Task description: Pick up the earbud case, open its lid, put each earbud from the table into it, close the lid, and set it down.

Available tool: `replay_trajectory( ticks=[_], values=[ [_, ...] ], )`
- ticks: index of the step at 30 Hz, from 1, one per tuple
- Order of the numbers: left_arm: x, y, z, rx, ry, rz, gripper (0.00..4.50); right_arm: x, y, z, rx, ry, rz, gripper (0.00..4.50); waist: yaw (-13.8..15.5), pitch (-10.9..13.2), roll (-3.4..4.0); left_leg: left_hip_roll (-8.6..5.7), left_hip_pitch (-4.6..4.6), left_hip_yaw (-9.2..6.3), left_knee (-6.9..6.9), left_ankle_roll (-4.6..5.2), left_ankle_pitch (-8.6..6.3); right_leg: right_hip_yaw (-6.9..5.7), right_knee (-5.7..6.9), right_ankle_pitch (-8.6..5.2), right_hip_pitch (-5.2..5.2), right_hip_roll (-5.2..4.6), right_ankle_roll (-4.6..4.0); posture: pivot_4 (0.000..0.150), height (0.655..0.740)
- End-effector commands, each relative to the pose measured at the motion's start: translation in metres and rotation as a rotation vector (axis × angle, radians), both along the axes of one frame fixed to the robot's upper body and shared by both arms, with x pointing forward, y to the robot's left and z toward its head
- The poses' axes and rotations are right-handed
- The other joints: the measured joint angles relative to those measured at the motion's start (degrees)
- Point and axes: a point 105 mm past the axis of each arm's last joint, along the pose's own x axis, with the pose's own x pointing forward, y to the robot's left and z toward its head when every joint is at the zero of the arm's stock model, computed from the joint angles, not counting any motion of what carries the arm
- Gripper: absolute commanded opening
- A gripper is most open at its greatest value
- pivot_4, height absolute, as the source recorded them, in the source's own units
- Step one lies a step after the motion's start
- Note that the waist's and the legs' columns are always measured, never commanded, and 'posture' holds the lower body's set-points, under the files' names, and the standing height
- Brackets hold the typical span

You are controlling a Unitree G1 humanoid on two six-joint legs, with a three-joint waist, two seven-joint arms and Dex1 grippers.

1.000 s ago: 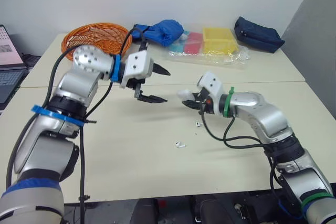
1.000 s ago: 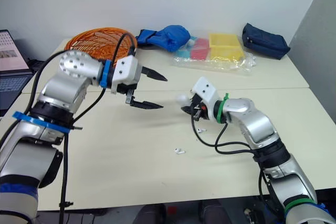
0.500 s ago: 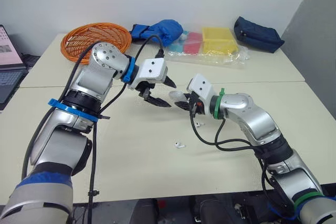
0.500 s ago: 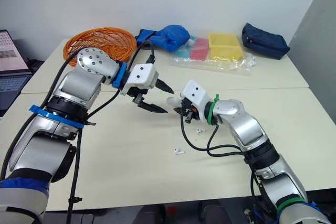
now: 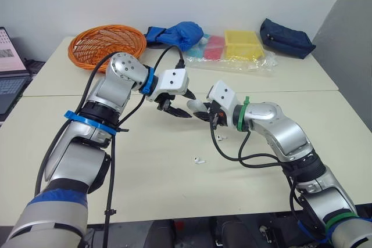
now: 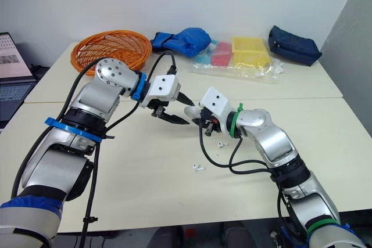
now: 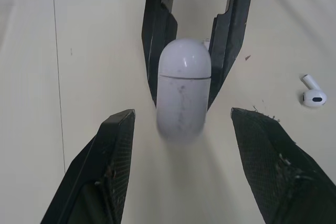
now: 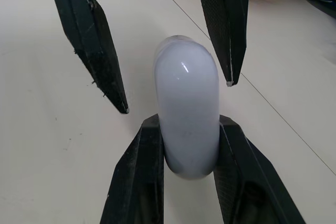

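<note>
Opening step: right fingers clench the case; left fingers, spread wide, flank it. Next, they should catch the shut lid and hinge it open.

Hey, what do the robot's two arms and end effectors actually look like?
Both arms are silver metal with looping black cables. The left arm wears blue bands, the right arm green ones. Each wrist carries a white boxy housing. The left end effector and right end effector each have two black tapered fingers.
</note>
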Motion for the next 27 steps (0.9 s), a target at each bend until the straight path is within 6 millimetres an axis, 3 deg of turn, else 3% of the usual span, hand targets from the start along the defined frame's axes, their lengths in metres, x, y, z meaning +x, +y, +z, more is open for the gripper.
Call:
replay_trajectory(
  ticks=[1, 18, 21, 26, 27],
  values=[
    [0.002, -0.003, 0.024, -0.032, -0.072, -0.013, 2.99, -0.003, 0.002, 0.015, 0.017, -0.058, 0.014, 0.86, 0.0, 0.0, 0.0, 0.0, 0.0, -0.01, 0.0, 0.0, 0.0, -0.01, 0.0, 0.0, 0.0, 0.0, 0.0, 0.15, 0.74],
    [-0.002, -0.006, 0.021, -0.02, -0.05, -0.036, 2.99, -0.003, 0.004, 0.016, 0.027, -0.052, 0.019, 0.86, 0.0, 0.0, 0.0, 0.0, -0.01, -0.02, 0.0, 0.0, 0.0, -0.02, 0.0, 0.0, 0.0, 0.0, -0.01, 0.15, 0.74],
    [-0.002, -0.006, 0.02, -0.016, -0.046, -0.037, 2.47, -0.003, 0.004, 0.018, 0.031, -0.052, 0.021, 0.86, 0.0, 0.0, 0.0, 0.0, -0.01, -0.02, 0.0, 0.0, 0.0, -0.02, 0.01, 0.0, 0.0, 0.0, -0.01, 0.15, 0.74],
    [-0.006, -0.004, 0.015, 0.011, -0.008, -0.044, 0.86, -0.003, 0.005, 0.019, 0.035, -0.055, 0.027, 0.86, 0.0, 0.0, 0.0, 0.0, -0.01, -0.02, 0.0, 0.0, 0.0, -0.02, 0.01, 0.01, 0.0, 0.0, -0.02, 0.15, 0.74],
    [-0.007, -0.004, 0.014, 0.016, -0.006, -0.045, 0.74, -0.004, 0.006, 0.02, 0.036, -0.057, 0.029, 0.86, 0.0, 0.0, 0.0, 0.0, -0.01, -0.02, 0.0, 0.0, 0.0, -0.01, 0.01, 0.01, 0.0, 0.0, -0.02, 0.15, 0.74]
  ],
)
